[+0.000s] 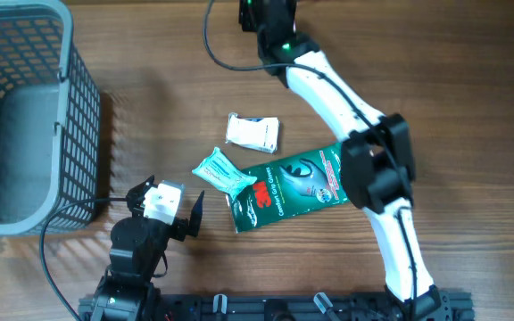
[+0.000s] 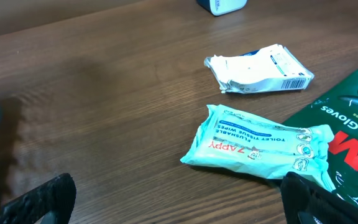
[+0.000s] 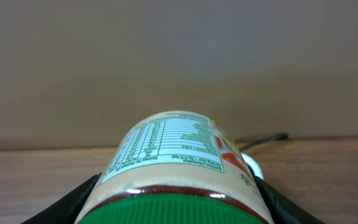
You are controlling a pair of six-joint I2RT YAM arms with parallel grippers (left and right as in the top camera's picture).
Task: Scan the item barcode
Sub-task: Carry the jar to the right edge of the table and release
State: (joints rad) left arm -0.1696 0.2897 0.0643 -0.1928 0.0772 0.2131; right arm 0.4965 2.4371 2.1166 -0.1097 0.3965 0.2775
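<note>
My right gripper (image 3: 176, 202) is shut on a jar (image 3: 173, 155) with a green lid and a pale label. The jar lies sideways between the jaws, its nutrition table facing up. A small white object with a cable (image 3: 252, 164) sits just behind it on the table. In the overhead view the right gripper (image 1: 270, 16) is at the far edge of the table, and the jar is hidden under it. My left gripper (image 1: 172, 203) rests near the front left, open and holding nothing (image 2: 179, 196).
A white crumpled packet (image 1: 253, 132) (image 2: 260, 68) with a barcode, a teal wipes pack (image 1: 224, 174) (image 2: 260, 146) and a green 3M gloves pack (image 1: 288, 189) (image 2: 347, 130) lie mid-table. A grey wire basket (image 1: 78, 98) stands at the left.
</note>
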